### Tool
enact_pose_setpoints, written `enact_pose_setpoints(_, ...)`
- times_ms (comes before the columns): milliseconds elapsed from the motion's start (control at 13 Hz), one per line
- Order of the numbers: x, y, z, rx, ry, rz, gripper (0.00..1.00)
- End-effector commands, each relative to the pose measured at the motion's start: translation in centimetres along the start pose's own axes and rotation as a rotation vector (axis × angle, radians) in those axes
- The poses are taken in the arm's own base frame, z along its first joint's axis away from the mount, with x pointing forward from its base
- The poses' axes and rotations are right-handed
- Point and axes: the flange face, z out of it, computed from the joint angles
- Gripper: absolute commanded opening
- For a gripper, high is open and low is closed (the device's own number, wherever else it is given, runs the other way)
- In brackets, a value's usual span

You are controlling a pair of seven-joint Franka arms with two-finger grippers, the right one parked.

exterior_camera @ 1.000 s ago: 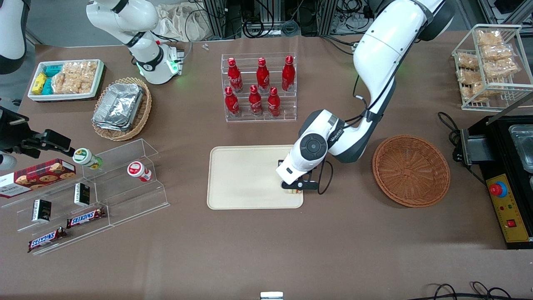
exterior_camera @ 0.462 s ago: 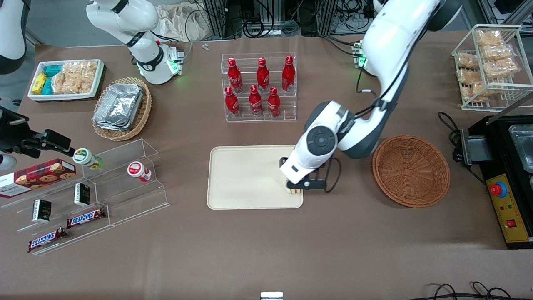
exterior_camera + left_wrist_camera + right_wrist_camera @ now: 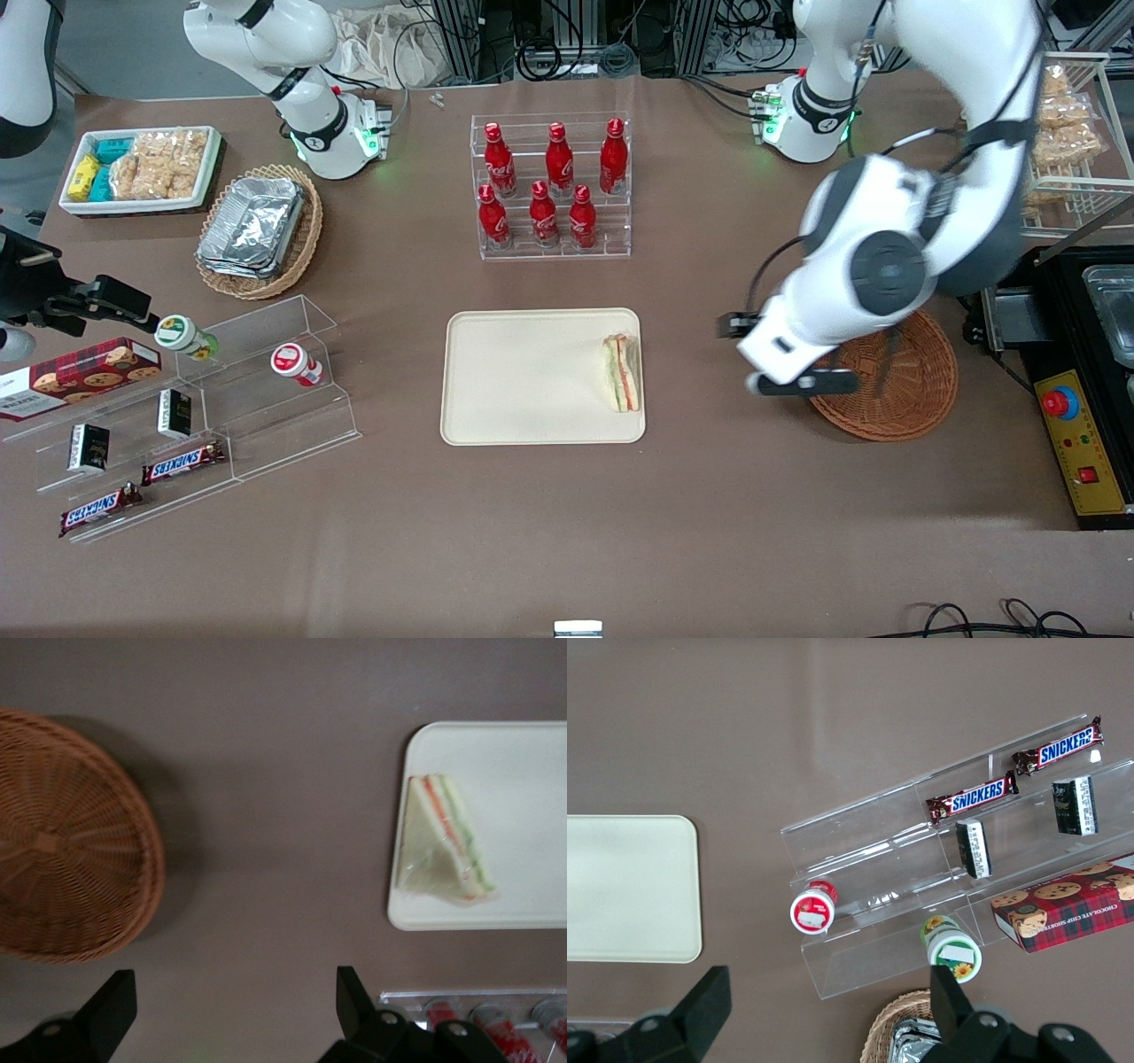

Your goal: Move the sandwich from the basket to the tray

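Sandwich (image 3: 623,372) lies flat on the tray (image 3: 523,390), at the tray's end toward the working arm, close to the rim there; striped filling edge, green and orange-red, shows in both the front and left wrist views (image 3: 446,850), wrap faintly visible around it. Nothing else lies on the tray. Gripper (image 3: 802,383) hangs well above the table, over the strip of bare brown surface between the tray and the basket (image 3: 895,399), overlapping the basket's rim in the front view. Fingers (image 3: 108,1014) spread wide with nothing between them; only brown tabletop shows in the gap in the wrist view. Finger bases and the gripper body are cut off at that frame's edge. Basket (image 3: 62,842) holds nothing in its visible part; the arm's white and grey links cover a good share of it from the front, and the wrist view cuts off part of its rim. Clear rack of red bottles (image 3: 549,182) stands farther from the front camera than the tray; in the wrist view only blurred bottle tops show at the frame's edge. Wire rack of pale snack bags (image 3: 1063,133) at the working arm's end is partly hidden by the arm. Toward the parked arm's end: tan oval basket with foil containers (image 3: 257,229), white bin of packets (image 3: 142,168), clear stepped shelf (image 3: 204,416) with candy bars, small boxes, and two lidded cups.
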Motion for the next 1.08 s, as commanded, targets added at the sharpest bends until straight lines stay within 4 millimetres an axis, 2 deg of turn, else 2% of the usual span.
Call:
enact_pose_setpoints(0, -1.5, -5.6, -3.4, 0.025, 0.003, 0.005, 1.0)
enact_pose_setpoints(154, -1.9, -9.2, -5.4, 0.082, 0.032, -0.007, 1.0)
enact_pose_setpoints(308, -1.7, -11.1, -6.4, 0.142, 0.057, -0.03, 1.0)
enact_pose_setpoints(462, -1.5, -14.8, -8.2, 0.13, 0.056, -0.092, 1.0)
enact_pose_setpoints(692, -1.7, -16.7, -9.6, 0.125, 0.066, -0.113, 1.0)
enact_pose_setpoints(769, -1.7, -18.0, -9.6, 0.119, 0.061, -0.085, 1.0)
enact_pose_setpoints(923, -1.6, -18.5, -9.7, 0.11, 0.056, 0.025, 1.0)
enact_pose_setpoints(1000, -1.6, -18.7, -9.8, 0.109, 0.057, 0.026, 1.0)
